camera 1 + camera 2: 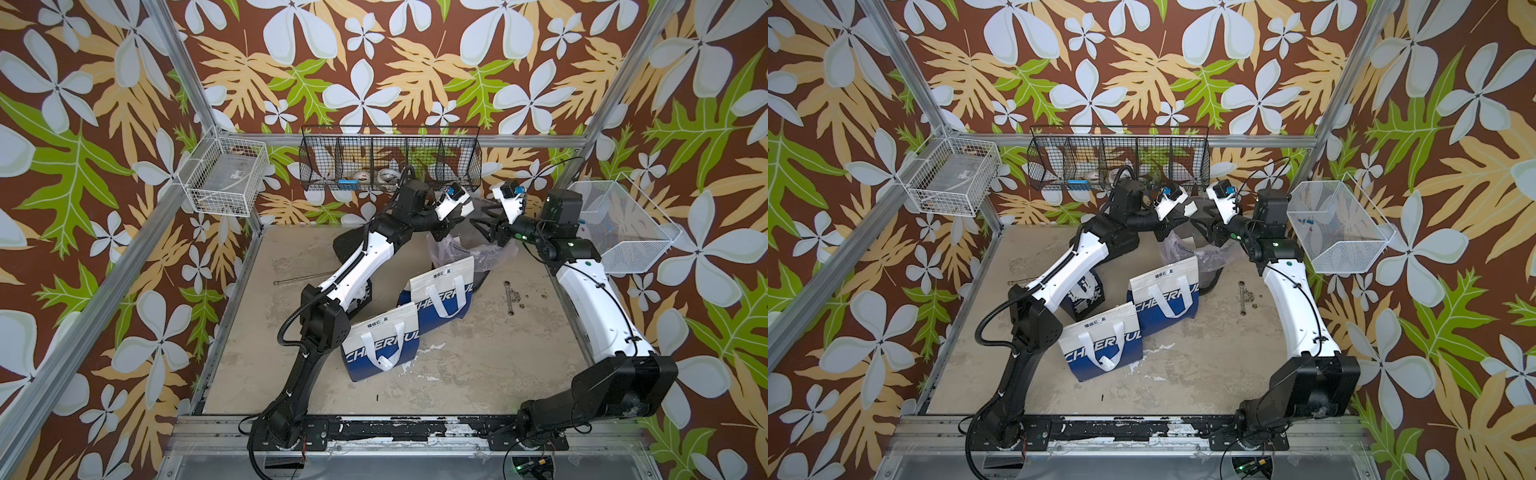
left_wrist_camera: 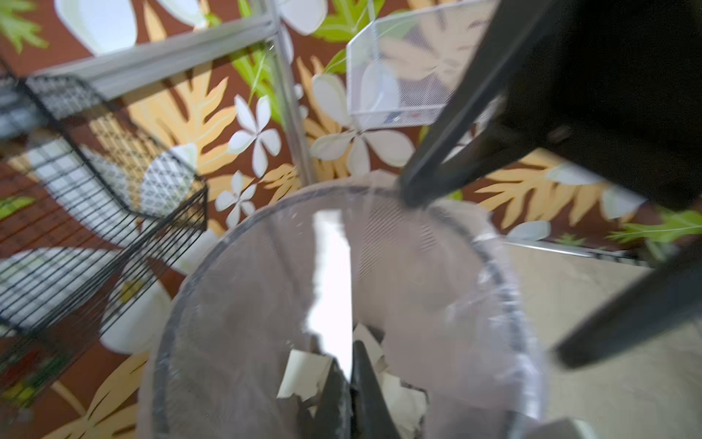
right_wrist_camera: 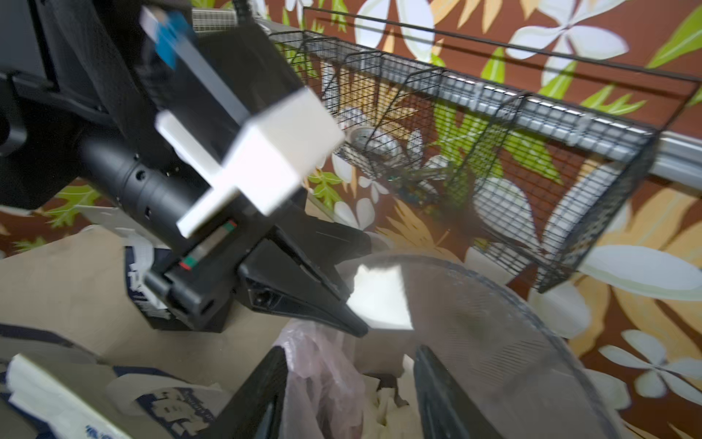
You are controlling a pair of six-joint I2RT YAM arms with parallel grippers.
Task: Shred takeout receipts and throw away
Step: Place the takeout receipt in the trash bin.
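Note:
My left gripper is shut on a white strip of takeout receipt that sticks out past its fingertips. It hangs over a mesh bin lined with clear plastic. Torn receipt pieces lie at the bin's bottom. The right wrist view shows the same strip in the left gripper. My right gripper is open beside it above the bin, with the liner's edge and more torn pieces below the gap. In both top views the two grippers meet at the back.
Two blue-and-white CHEERFUL bags stand mid-table, and a dark bag sits under the left arm. A wrench lies right of them. A black wire basket hangs on the back wall, with white baskets at the sides.

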